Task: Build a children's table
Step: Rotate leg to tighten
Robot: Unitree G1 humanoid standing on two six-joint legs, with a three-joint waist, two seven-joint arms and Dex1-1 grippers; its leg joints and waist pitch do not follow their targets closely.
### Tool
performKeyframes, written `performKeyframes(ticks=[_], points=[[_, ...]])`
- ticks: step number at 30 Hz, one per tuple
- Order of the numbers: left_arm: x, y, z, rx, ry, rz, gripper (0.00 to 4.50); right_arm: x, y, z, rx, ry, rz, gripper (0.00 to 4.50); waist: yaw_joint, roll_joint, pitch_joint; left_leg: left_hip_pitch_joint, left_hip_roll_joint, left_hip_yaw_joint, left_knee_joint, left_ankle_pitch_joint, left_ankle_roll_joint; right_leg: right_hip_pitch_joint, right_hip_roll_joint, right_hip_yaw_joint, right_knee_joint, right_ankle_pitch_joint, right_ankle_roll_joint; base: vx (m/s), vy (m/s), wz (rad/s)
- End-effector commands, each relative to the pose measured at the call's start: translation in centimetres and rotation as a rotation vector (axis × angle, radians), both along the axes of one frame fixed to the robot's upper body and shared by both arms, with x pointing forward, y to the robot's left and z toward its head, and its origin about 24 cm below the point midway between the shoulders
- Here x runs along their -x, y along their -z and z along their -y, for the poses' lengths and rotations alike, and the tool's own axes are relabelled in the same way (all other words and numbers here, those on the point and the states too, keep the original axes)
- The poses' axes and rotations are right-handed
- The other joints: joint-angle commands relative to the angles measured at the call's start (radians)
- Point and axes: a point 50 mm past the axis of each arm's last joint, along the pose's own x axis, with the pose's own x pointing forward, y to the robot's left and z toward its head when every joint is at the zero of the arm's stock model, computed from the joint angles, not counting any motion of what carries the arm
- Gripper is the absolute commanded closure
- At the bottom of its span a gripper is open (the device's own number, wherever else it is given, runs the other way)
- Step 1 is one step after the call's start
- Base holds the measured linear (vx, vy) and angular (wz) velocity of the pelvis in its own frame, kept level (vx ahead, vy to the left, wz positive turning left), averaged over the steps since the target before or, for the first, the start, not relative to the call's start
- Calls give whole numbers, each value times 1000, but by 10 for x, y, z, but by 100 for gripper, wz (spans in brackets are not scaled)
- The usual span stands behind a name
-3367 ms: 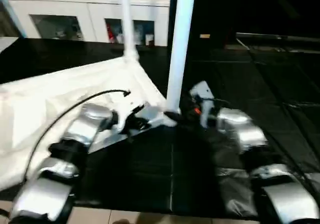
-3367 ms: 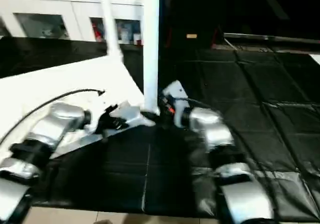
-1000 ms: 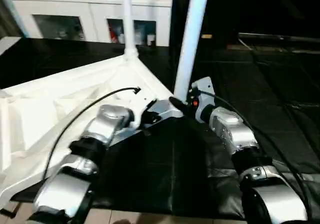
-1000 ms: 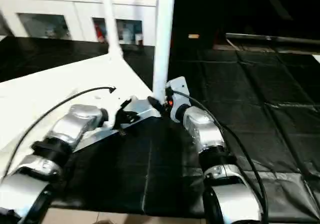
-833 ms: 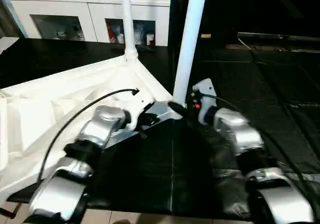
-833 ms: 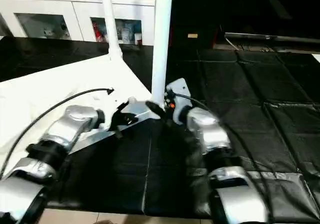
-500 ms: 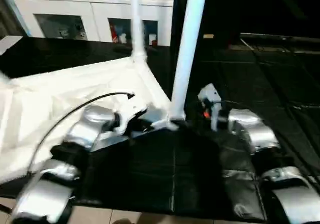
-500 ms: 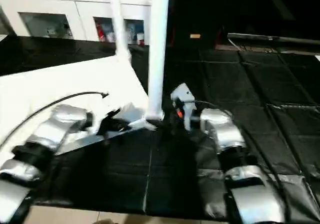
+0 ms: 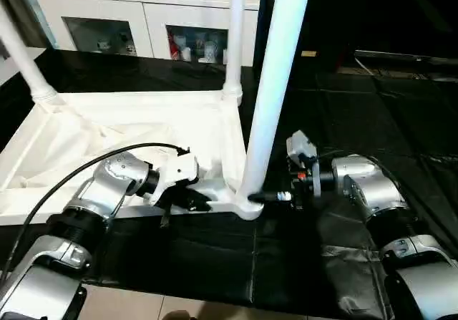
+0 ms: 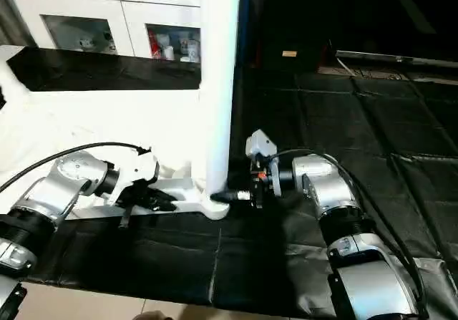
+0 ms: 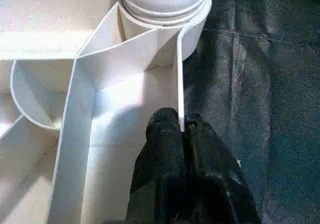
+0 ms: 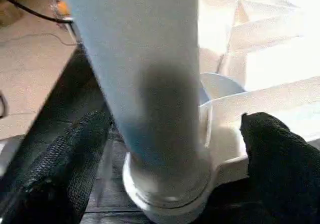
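Note:
The children's table lies upside down on the black mat, its ribbed white underside (image 9: 107,130) facing up. A tall white leg (image 9: 275,84) stands upright in the near right corner socket (image 11: 165,3). Two more legs (image 9: 235,41) (image 9: 25,62) stand in the far corners. My left gripper (image 9: 193,204) is shut on the top's thin front rim (image 11: 179,73), just left of that socket. My right gripper (image 9: 275,197) is open at the base of the near leg (image 12: 145,83). One of its fingers (image 12: 60,169) stands on each side of the leg, clear of the tube.
A white cabinet with glass doors (image 9: 143,19) stands behind the table. The black padded mat (image 9: 372,119) stretches to the right and back. A strip of tan floor (image 9: 143,309) runs along the mat's near edge.
The head camera has shifted, so the whole scene sits differently. My right gripper's fingers have spread wider around the leg's base. The left gripper keeps its pinch on the rim.

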Motion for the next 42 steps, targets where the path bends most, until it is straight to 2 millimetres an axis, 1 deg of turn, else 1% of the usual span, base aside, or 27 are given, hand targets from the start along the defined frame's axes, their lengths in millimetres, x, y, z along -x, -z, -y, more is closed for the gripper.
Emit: performKeyframes(ticks=[1, 3, 4, 6, 9, 10, 11, 12, 14, 15, 17, 24, 27, 28, 29, 30, 31, 32, 33, 34, 36, 37, 38, 39, 40, 41, 42], points=[[4, -2, 6, -10, 75, 3, 450, -2, -8, -4, -10, -48, 5, 41, -3, -1, -73, 11, 55, -14, -63, -124, 70, 58, -103, 64, -67, -185, -200, 0, 0, 0], [4, -3, 6, -10, 80, 2, 450, -2, -8, -5, -11, -54, 3, 71, -3, -4, -73, 12, 56, -14, -64, -122, 70, 57, -103, 64, -67, -187, -199, 0, 0, 0], [4, -3, 6, -10, 84, 2, 450, -2, -7, -5, -11, -58, 5, 71, -4, -6, -73, 12, 55, -13, -63, -119, 70, 57, -103, 64, -67, -189, -198, 0, 0, 0], [5, -3, 6, -9, 88, 2, 450, -2, -7, -5, -15, -62, 0, 86, -3, -1, -73, 13, 56, -14, -63, -119, 66, 56, -104, 64, -67, -195, -198, 0, 0, 0], [5, -3, 6, -8, 89, 2, 450, -1, -6, -5, -17, -71, -11, 97, -3, -2, -74, 12, 55, -13, -62, -114, 69, 56, -102, 64, -67, -184, -199, 0, 0, 0], [5, -3, 6, -8, 89, 2, 450, -1, -5, -5, -17, -73, -13, 120, -3, -1, -74, 13, 55, -13, -62, -115, 69, 56, -102, 64, -66, -181, -200, 0, 0, 0], [5, -3, 6, -9, 90, 1, 450, -1, -5, -5, -19, -78, -19, 123, -3, 0, -73, 13, 56, -14, -63, -118, 67, 56, -102, 64, -66, -185, -200, 0, 0, 0], [5, -3, 6, -10, 90, 1, 450, 0, -5, -5, -21, -81, -23, 123, -3, -1, -73, 12, 55, -14, -63, -120, 67, 56, -102, 64, -67, -187, -199, 0, 0, 0], [5, -3, 6, -11, 90, -1, 450, 0, -4, -5, -23, -85, -27, 154, -3, -2, -74, 12, 55, -14, -62, -119, 67, 57, -103, 64, -67, -188, -198, 0, 0, 0], [5, -3, 6, -11, 89, 0, 450, 0, -4, -5, -23, -87, -28, 154, -2, -3, -74, 12, 55, -14, -62, -116, 68, 57, -102, 64, -66, -185, -199, 0, 0, 0], [4, -3, 5, -13, 86, 1, 450, 0, -4, -5, -22, -88, -30, 175, -2, -1, -75, 12, 55, -14, -61, -113, 69, 56, -102, 64, -66, -179, -202, 0, 0, 0], [2, -3, 5, -3, 43, 4, 450, 1, -3, -7, -42, -68, -39, 234, -2, -3, -75, 13, 55, -14, -62, -112, 68, 56, -102, 64, -65, -184, -200, 0, 0, 0], [-4, -3, 10, 32, -44, 11, 450, -1, -1, -10, -56, -7, -40, 245, -3, -4, -73, 12, 55, -13, -62, -117, 62, 56, -102, 64, -67, -198, -198, 0, 0, 0], [-11, -4, 16, 71, -136, 30, 450, -3, 2, -14, -58, 70, -25, 245, -5, -4, -71, 13, 55, -12, -62, -126, 56, 54, -103, 65, -69, -216, -193, 0, 0, 0], [-11, -4, 16, 71, -136, 30, 450, -3, 2, -14, -58, 70, -25, 248, -4, -4, -69, 17, 54, -14, -63, -144, 46, 53, -104, 64, -75, -255, -185, 0, 0, 0], [-12, -5, 17, 77, -157, 36, 450, -4, 3, -15, -56, 91, -24, 248, -6, -6, -69, 14, 52, -14, -64, -146, 44, 56, -104, 63, -76, -269, -180, 0, 0, 0], [-19, -4, 24, 98, -249, 49, 450, -6, 8, -21, -47, 182, -26, 251, -8, -8, -68, 13, 52, -14, -65, -146, 43, 56, -103, 63, -79, -286, -168, 0, 0, 0], [-24, -3, 30, 116, -322, 51, 450, -7, 13, -28, -48, 250, -38, 253, -12, -5, -67, 16, 51, -15, -66, -140, 32, 53, -101, 65, -78, -287, -161, 0, 0, 0], [-28, -3, 35, 126, -371, 50, 450, -7, 16, -33, -49, 297, -47, 254, -13, -6, -68, 17, 50, -16, -66, -143, 30, 54, -103, 64, -81, -296, -159, 0, 0, 0], [-33, -2, 41, 141, -439, 55, 450, -8, 20, -41, -47, 356, -56, 254, -15, -9, -70, 13, 48, -17, -67, -136, 26, 58, -104, 63, -80, -299, -154, 0, 0, 0], [-38, -1, 49, 155, -512, 56, 450, -9, 23, -51, -45, 439, -72, 255, -22, -9, -70, 14, 47, -18, -66, -127, 21, 57, -103, 64, -79, -276, -156, 0, 0, 0], [-42, -1, 57, 167, -579, 64, 450, -12, 25, -61, -33, 513, -89, 255, -27, 2, -70, 15, 45, -19, -66, -136, 18, 56, -104, 63, -81, -276, -161, 0, 0, 0], [-42, -1, 57, 167, -579, 64, 450, -12, 25, -61, -33, 513, -89, 256, -36, -4, -69, 13, 43, -18, -67, -143, 18, 56, -102, 63, -83, -271, -163, 0, 0, 0], [-44, -2, 61, 178, -612, 67, 450, -14, 25, -67, -23, 552, -87, 256, -36, -2, -71, 14, 42, -19, -66, -146, 20, 59, -104, 62, -84, -272, -163, 0, 0, 0], [-47, -2, 66, 186, -649, 78, 450, -17, 24, -74, -19, 603, -89, 256, -38, -3, -70, 14, 41, -18, -66, -149, 24, 58, -103, 63, -86, -277, -161, 0, 0, 0], [-49, -3, 72, 188, -672, 94, 450, -21, 22, -83, -26, 664, -90, 256, -40, -1, -70, 14, 39, -17, -65, -148, 25, 57, -103, 64, -89, -281, -157, 0, 0, 0], [-49, -3, 75, 186, -674, 100, 450, -23, 19, -87, -32, 674, -69, 256, -42, -2, -70, 14, 39, -17, -66, -152, 23, 57, -103, 64, -89, -288, -156, 0, 0, 0]])
